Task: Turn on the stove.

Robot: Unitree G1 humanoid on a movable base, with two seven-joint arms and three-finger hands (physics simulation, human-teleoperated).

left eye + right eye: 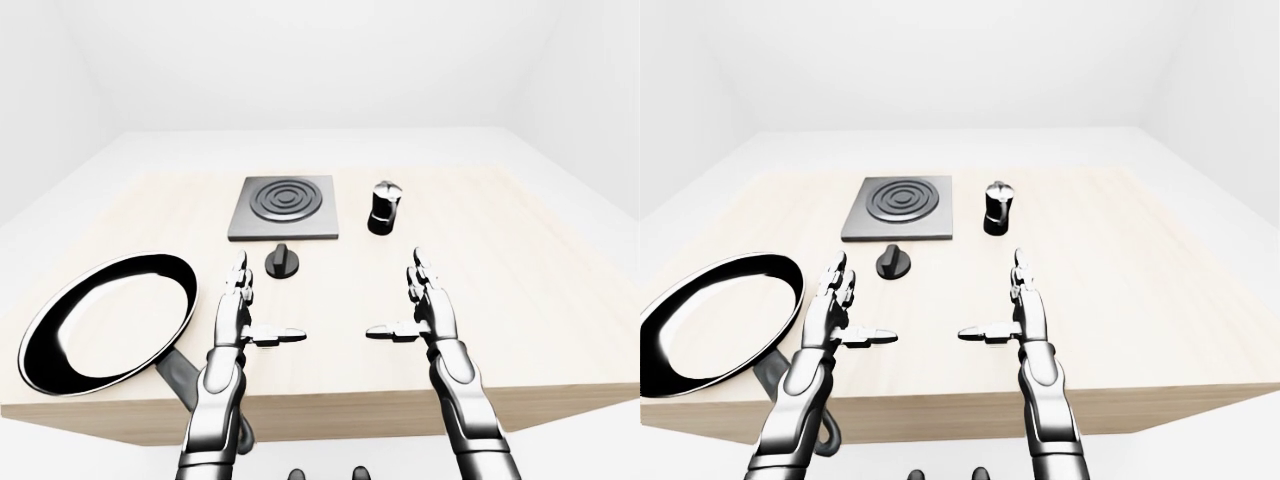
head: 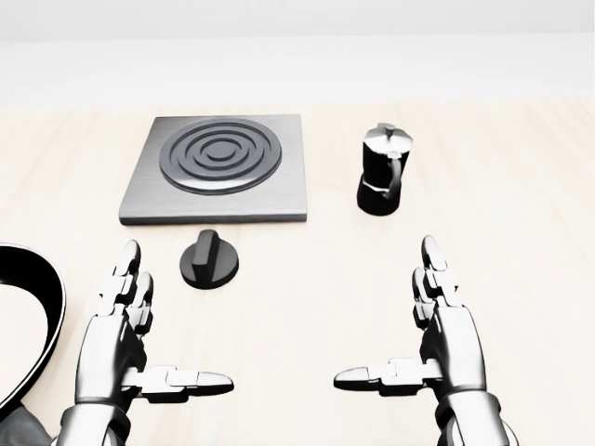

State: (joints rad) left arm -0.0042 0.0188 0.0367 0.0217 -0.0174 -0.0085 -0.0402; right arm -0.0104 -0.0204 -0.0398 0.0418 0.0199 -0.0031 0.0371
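A grey square stove plate [image 2: 216, 169] with dark concentric rings lies on the pale wooden table [image 2: 521, 214] in the upper left of the head view. Just below it sits its black round knob [image 2: 208, 259], with a raised bar on top. My left hand [image 2: 139, 344] hovers open below the knob, fingers straight and thumb pointing right. My right hand [image 2: 423, 339] hovers open at the lower right, thumb pointing left. Neither hand touches anything.
A black and silver moka pot [image 2: 382, 170] stands to the right of the stove. A large black frying pan [image 1: 105, 328] lies at the left of the table, its handle over the near edge.
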